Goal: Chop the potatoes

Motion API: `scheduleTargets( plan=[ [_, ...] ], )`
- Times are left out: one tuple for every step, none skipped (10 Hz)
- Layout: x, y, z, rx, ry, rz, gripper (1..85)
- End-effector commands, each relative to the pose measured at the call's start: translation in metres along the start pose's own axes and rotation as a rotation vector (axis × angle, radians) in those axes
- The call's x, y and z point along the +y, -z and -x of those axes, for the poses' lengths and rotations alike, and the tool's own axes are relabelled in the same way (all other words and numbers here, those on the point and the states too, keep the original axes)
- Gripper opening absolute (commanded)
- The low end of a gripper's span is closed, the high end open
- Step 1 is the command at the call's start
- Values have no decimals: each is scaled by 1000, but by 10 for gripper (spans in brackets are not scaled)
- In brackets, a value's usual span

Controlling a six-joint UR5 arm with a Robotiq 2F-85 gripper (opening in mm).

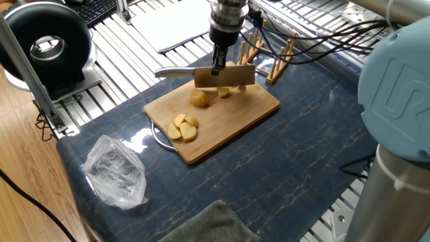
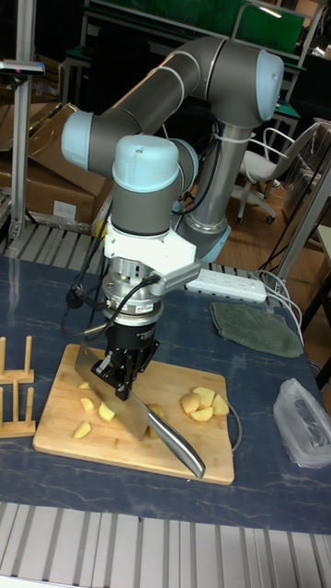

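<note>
My gripper (image 1: 218,66) (image 2: 123,383) is shut on a cleaver-style knife (image 1: 226,76), gripping it at the blade's spine. The steel handle (image 2: 176,445) sticks out sideways. The blade stands edge-down over the far half of the bamboo board (image 1: 250,111) (image 2: 62,418). One rounded potato piece (image 1: 199,99) lies just in front of the blade, and smaller wedges (image 1: 223,92) lie partly behind it. A small pile of potato slices (image 1: 183,128) (image 2: 201,402) rests near the board's other end. Several potato wedges (image 2: 85,429) lie beside the blade.
A crumpled plastic bag (image 1: 114,173) (image 2: 307,424) lies on the dark mat. A grey cloth (image 1: 209,226) (image 2: 255,329) sits at the mat's edge. A wooden rack (image 1: 270,54) (image 2: 13,386) stands beside the board. A black round device (image 1: 43,44) is at far left.
</note>
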State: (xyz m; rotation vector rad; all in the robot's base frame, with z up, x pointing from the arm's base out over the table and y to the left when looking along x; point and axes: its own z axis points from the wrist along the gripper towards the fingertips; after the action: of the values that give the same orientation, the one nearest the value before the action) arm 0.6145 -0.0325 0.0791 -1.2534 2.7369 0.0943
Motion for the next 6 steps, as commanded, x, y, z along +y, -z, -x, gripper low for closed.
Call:
scheduleTargets(
  plan=[
    [-5,-2,-6,2,32,-13,10],
    [-6,-4,-6,1,39,-18,10],
    [-7,-5,-4,-4,47,-22,10],
    [-9,-6,-2,-11,57,-29,10],
    [-10,-8,0,-21,68,-35,10],
    [-11,-9,3,-34,76,-39,10]
  ],
)
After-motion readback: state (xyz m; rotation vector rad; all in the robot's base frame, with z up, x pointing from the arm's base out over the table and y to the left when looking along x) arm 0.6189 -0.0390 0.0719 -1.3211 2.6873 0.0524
